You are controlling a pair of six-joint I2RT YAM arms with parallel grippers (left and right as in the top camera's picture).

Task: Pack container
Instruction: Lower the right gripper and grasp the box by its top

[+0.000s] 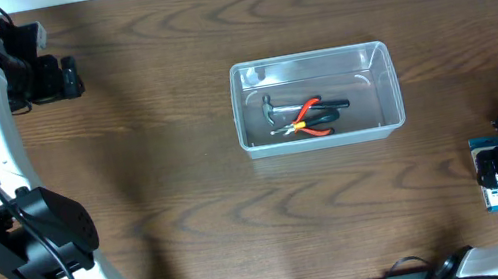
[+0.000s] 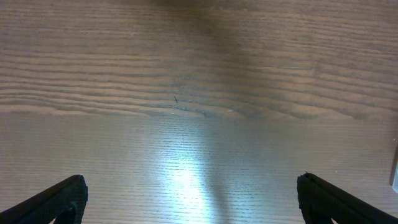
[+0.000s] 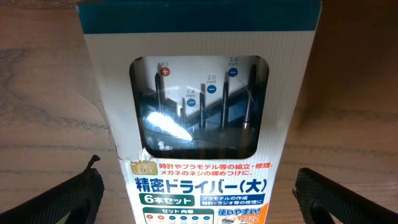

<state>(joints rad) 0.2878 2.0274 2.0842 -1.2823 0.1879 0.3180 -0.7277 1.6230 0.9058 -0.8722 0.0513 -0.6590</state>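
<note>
Left fingers (image 2: 59, 198) and right fingers (image 3: 79, 198) stand spread, gripping nothing. The container (image 1: 370, 89), well apart from both and between them, already holds a hammer (image 1: 269, 108) and pliers (image 1: 308, 109). The screwdriver pack (image 3: 199, 56), between the right fingers, is seemingly yet to go in.

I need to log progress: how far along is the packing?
Done: a hammer and red-handled pliers lie in the container. In hand: nothing yet; the right gripper hangs open over the screwdriver pack. Still to do: grasp that pack and put it in the container.
</note>
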